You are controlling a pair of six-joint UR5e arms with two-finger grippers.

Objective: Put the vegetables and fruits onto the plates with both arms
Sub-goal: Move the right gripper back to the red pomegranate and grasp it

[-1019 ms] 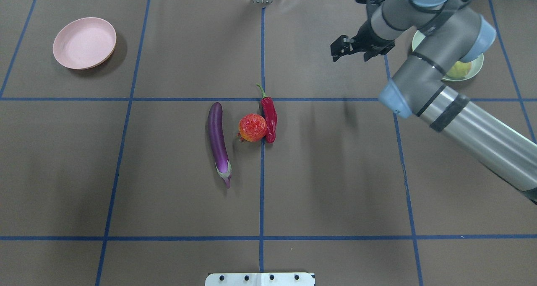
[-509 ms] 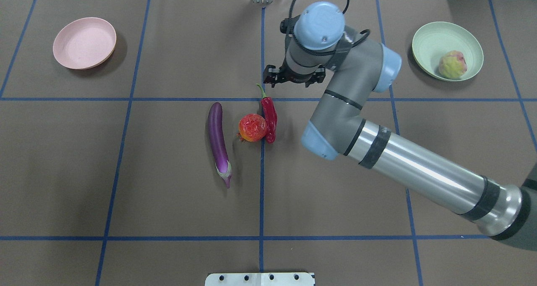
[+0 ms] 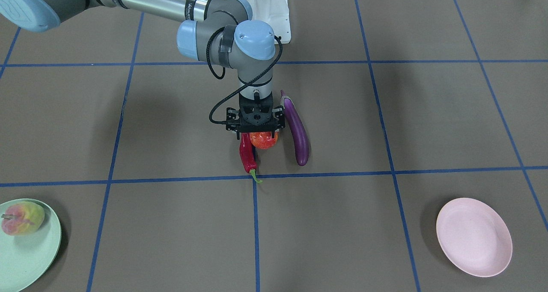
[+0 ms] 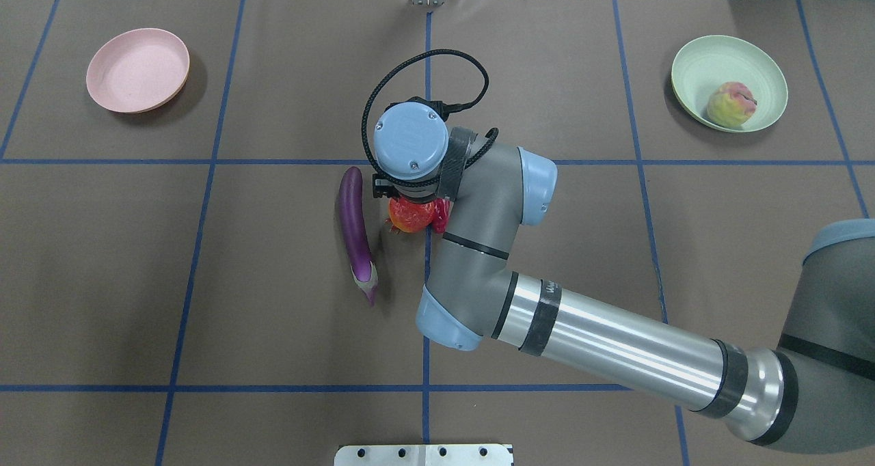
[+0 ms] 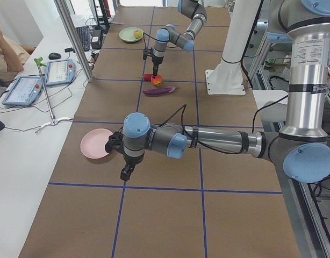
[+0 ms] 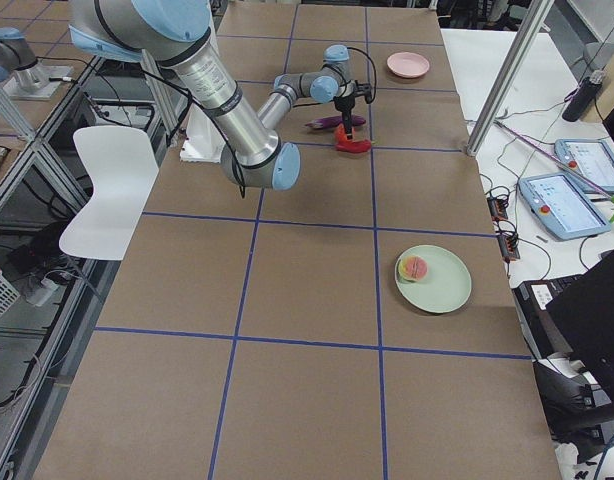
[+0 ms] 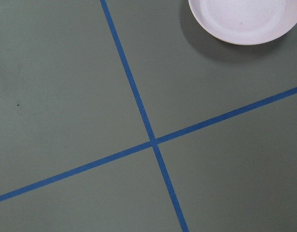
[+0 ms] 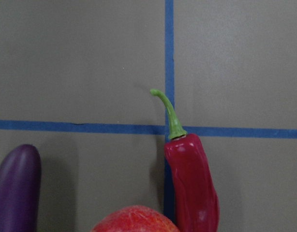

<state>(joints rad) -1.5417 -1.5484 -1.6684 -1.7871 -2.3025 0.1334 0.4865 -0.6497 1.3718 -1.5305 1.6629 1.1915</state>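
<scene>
My right gripper hangs open, straight down over the red-orange fruit, one finger on either side of it. The dark-red chili pepper lies against that fruit. The purple eggplant lies just to the fruit's other side. The peach rests in the mint green plate at the far right. The pink plate at the far left holds nothing. My left gripper hovers near the pink plate. It shows only in the left side view, so I cannot tell its state.
The white base block sits at the table's near edge. Blue tape lines divide the brown mat into squares. A person's arm and tablets are beside the table on the operators' side.
My right arm has swung from the mint plate across to the table's centre and come down over the red-orange fruit. The peach now shows uncovered in the mint plate.
</scene>
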